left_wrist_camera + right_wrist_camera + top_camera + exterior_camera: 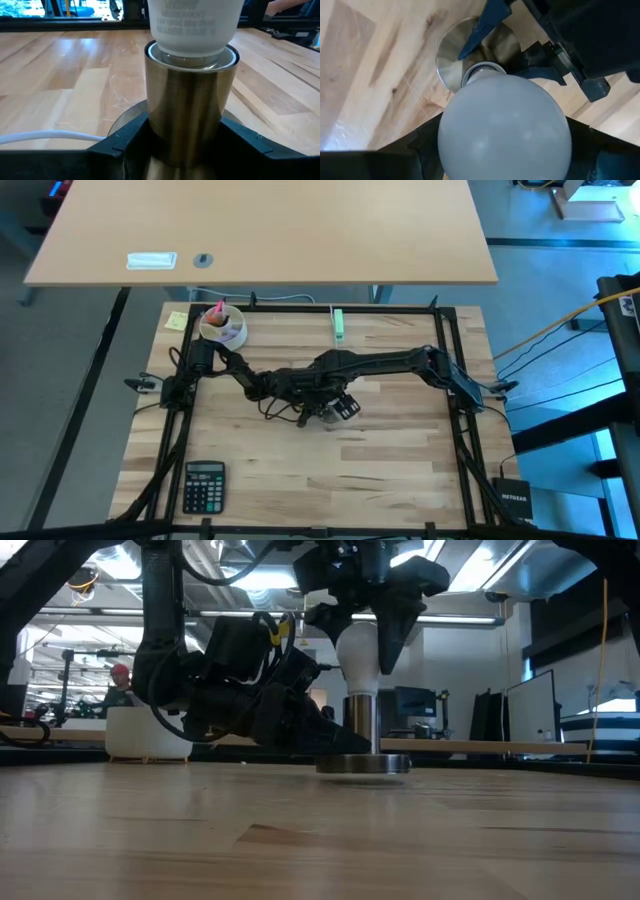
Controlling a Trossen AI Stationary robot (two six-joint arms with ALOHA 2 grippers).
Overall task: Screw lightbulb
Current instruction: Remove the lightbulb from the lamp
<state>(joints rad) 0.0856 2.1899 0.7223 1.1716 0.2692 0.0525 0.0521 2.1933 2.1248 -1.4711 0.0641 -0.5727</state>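
Observation:
The white lightbulb (358, 652) stands upright with its screw base in the round metal socket (362, 722), whose flat disc foot (363, 764) rests on the wooden table mid-centre. My right gripper (362, 635) comes down from above and is shut on the bulb (505, 130). My left gripper (185, 135) lies low over the table at the socket's left and is shut on the socket's upright tube (187, 100). Both grippers meet at the table's middle in the high view (325, 408). My left gripper pinches the socket's tube low down (150, 125) between its two fingers, one on each side. The fingers come in level from the table's left and lie across the tube. The socket stands upright with its disc foot on the table. My right gripper holds the bulb's round glass part (445, 135) between its two fingers, one on each side. The fingers (393, 625) point down from above. The bulb stands upright with its base in the socket's mouth (192, 52).
A thin white cord (45, 136) runs from the socket across the table. A pale green plug block (339, 326) and a cup with pens (222, 327) stand at the far side; a calculator (204, 485) lies near the front left.

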